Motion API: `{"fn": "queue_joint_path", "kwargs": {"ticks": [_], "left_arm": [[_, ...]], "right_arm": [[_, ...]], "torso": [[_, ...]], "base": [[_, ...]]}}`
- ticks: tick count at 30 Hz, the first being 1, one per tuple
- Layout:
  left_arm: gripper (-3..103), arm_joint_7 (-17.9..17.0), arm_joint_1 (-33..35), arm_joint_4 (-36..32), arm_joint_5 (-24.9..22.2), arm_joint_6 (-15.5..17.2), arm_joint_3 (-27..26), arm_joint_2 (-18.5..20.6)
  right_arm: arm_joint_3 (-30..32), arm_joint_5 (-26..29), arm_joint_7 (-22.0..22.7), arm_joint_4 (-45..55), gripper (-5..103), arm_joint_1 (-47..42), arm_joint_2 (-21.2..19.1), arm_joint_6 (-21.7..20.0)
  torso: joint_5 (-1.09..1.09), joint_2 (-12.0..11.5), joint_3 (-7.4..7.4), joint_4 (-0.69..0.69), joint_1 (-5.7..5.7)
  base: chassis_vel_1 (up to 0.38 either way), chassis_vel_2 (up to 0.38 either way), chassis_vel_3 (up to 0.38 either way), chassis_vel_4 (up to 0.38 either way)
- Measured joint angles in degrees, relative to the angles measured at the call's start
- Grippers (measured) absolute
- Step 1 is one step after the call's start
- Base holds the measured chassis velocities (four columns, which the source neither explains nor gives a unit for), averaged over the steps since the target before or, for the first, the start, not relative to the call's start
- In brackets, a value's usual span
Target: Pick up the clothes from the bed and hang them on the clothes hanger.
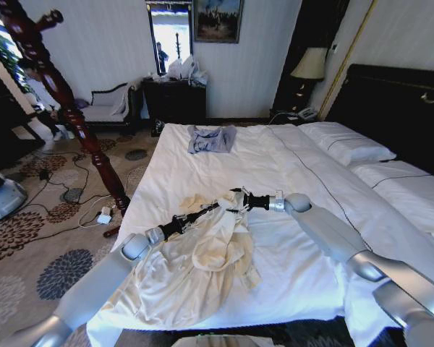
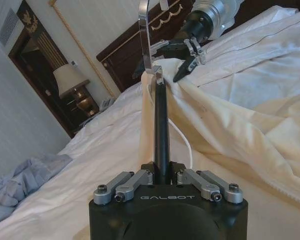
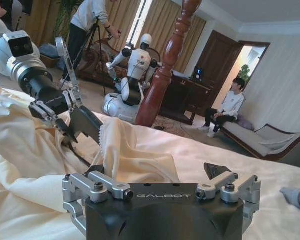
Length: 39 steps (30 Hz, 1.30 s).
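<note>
Cream clothes (image 1: 195, 264) lie crumpled lower centre on the bed (image 1: 296, 253), soft, light, floppy: left gripper (image 1: 211, 208) looks clamped on the clothes hanger, right gripper (image 1: 240, 199) stands apart at a raised fold; best hold is the collar, for the clothes hanger (image 1: 54, 87) lower centre.

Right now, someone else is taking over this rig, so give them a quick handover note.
Left gripper: shut on the clothes hanger.
Right gripper: fingers apart at a raised fold of the clothes, facing the left; a grip is unclear.
The clothes lie mostly spread on the bed, near its foot.
The clothes hanger is in the left gripper, partly inside the clothes.
Done: hanger gripped and put partly into the garment.
Left: lift and hang it.
</note>
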Motion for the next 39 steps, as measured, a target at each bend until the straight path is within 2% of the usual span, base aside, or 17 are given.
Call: {"fn": "queue_joint_path", "kwargs": {"ticks": [6, 14, 21, 24, 26, 27, 28, 30, 32, 36, 39], "left_arm": [[15, -0.6, 0.0, 0.3, -0.2, 0.3, -0.9, -1.9], [15, -0.8, -0.3, 1.1, 0.2, 0.4, -1.6, -3.8], [15, -0.9, -0.1, 0.7, -0.2, 0.4, -1.9, -3.6], [15, -1.0, 0.0, 0.3, -0.3, 0.4, -1.9, -3.1], [15, -1.0, -0.3, 0.2, -0.4, 0.4, -1.8, -3.0], [15, -1.0, -0.5, 0.1, -0.5, 0.4, -1.7, -3.0], [15, -1.0, -0.5, 0.1, -0.5, 0.4, -1.7, -3.0], [15, -1.0, -0.7, -0.1, -0.6, 0.4, -1.6, -3.1], [15, -1.0, -0.8, -0.2, -0.7, 0.4, -1.5, -3.3], [15, -0.9, -1.0, -0.3, -0.8, 0.4, -1.4, -3.3], [15, -0.9, -1.0, -0.6, -0.9, 0.5, -1.3, -3.3]], "right_arm": [[-1.4, 0.2, -0.4, 2.0, 100, 0.4, 0.1, 0.4], [-2.9, 2.1, -5.9, 11.5, 100, -0.3, -3.3, -0.3], [-1.9, 2.8, -4.8, 12.6, 100, 0.6, -3.7, -1.6], [-0.5, 0.0, -4.9, 9.4, 100, 2.5, -3.3, -2.0], [0.3, -4.0, -5.4, 7.4, 100, 3.7, -3.7, -1.5], [0.5, -6.3, -5.6, 6.8, 100, 4.1, -3.9, -0.9], [0.5, -6.3, -5.6, 6.8, 100, 4.1, -3.9, -0.9], [0.6, -10.7, -5.7, 6.1, 100, 4.6, -3.8, -0.4], [0.6, -15.5, -5.9, 5.6, 100, 5.1, -2.6, -0.3], [0.1, -18.6, -5.8, 4.6, 100, 5.7, -1.3, -0.1], [-0.4, -19.5, -5.1, 3.5, 100, 6.4, -0.6, 0.2]], "torso": [[0.00, 0.0, 0.00, 0.00, 0.00], [0.00, 0.0, 0.00, -0.01, 0.00], [0.01, 0.0, -0.01, 0.00, 0.00], [0.00, 0.0, 0.00, 0.03, 0.00], [-0.01, 0.0, 0.00, 0.02, 0.00], [-0.01, 0.0, 0.00, -0.02, 0.00], [-0.01, 0.0, 0.00, -0.02, 0.00], [0.02, 0.0, -0.01, -0.05, 0.00], [0.01, 0.0, -0.01, 0.00, 0.00], [-0.01, 0.0, 0.00, 0.03, 0.00], [0.01, 0.0, 0.00, 0.00, 0.00]], "base": [[0.000, 0.000, 0.000, 0.000], [0.000, 0.000, 0.000, 0.000], [0.000, 0.000, 0.000, 0.000], [0.000, 0.000, 0.000, 0.000], [0.000, 0.000, 0.000, 0.000], [0.000, 0.000, 0.000, 0.000], [0.000, 0.000, 0.000, 0.000], [0.000, 0.000, 0.000, 0.000], [0.000, 0.000, 0.000, 0.000], [0.000, 0.000, 0.000, 0.000], [0.000, 0.000, 0.000, 0.000]]}}
